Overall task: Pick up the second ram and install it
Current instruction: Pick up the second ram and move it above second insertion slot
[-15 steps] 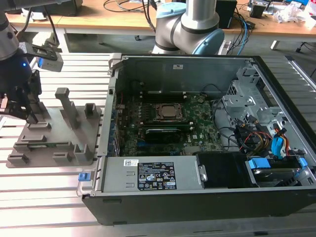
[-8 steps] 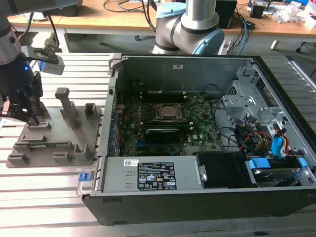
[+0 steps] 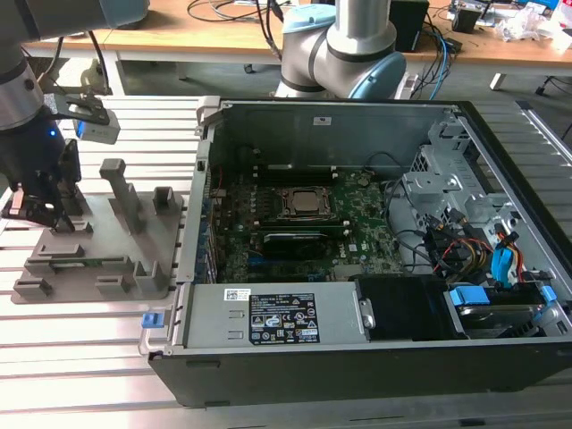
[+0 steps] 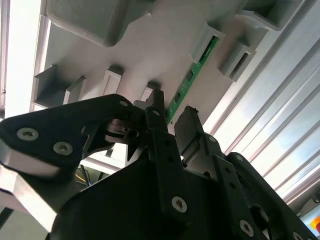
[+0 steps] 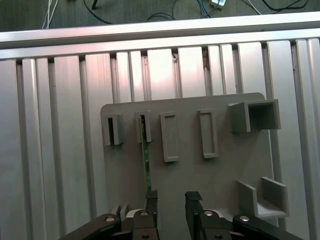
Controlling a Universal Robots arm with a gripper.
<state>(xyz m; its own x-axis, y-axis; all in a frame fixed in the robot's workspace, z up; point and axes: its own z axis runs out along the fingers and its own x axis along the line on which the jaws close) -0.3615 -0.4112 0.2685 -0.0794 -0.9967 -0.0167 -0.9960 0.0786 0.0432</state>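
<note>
Fingers (image 5: 193, 202) gape beside the second ram (image 5: 146, 160); exterior view shows the motherboard (image 3: 366, 214).

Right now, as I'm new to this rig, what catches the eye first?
The open computer case dominates the exterior view's middle and right, its green motherboard exposed. At that view's left, the gripper hangs open over the grey fixture tray, where the second ram stands on edge.

No lettering is legible. A black label (image 3: 284, 319) and a white sticker (image 3: 237, 294) mark the power supply cover (image 3: 340, 313), their print too small.
</note>
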